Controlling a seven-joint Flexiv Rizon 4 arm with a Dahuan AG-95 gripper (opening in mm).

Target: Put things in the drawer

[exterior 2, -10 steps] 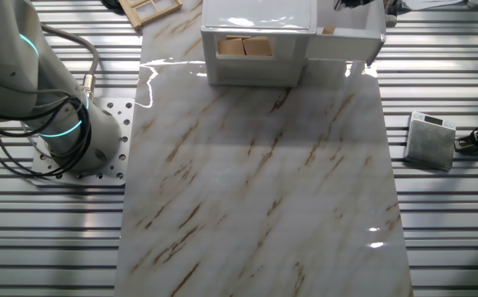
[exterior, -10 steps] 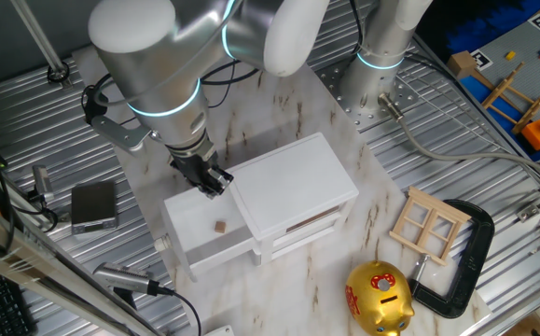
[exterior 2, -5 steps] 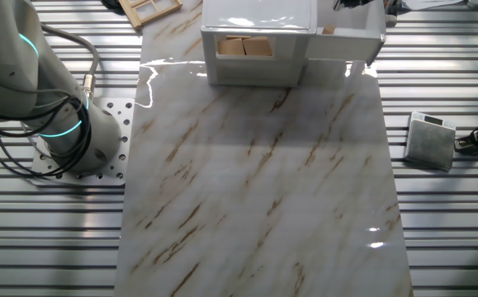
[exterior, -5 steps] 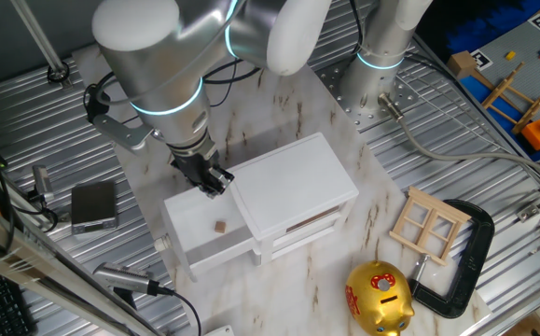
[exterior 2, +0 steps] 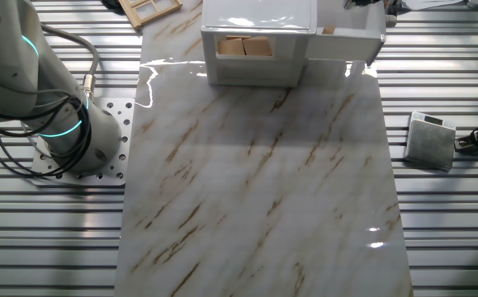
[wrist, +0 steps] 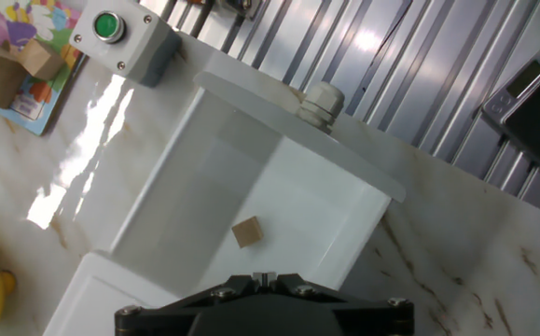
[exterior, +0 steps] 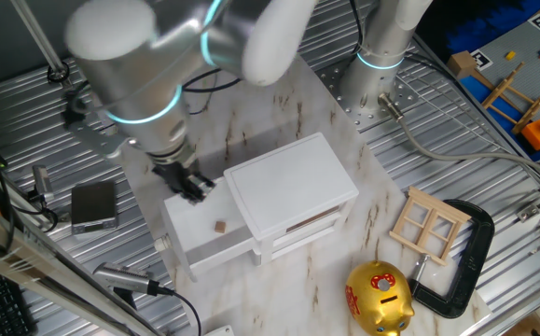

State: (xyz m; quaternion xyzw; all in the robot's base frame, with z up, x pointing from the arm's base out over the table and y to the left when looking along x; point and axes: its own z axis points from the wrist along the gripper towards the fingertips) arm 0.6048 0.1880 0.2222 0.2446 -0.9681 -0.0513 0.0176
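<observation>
Our gripper [exterior: 187, 184], its fingers closed, has shifted from the white cabinet [exterior: 293, 191] toward the open drawer's [exterior: 195, 235] far edge, leaving a small wooden cube [exterior: 220, 226] inside, so one item appears delivered.

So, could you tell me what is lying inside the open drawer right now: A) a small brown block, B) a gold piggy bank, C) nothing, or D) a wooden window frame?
A: a small brown block lies on the white floor of the open drawer, also seen in the hand view.
</observation>
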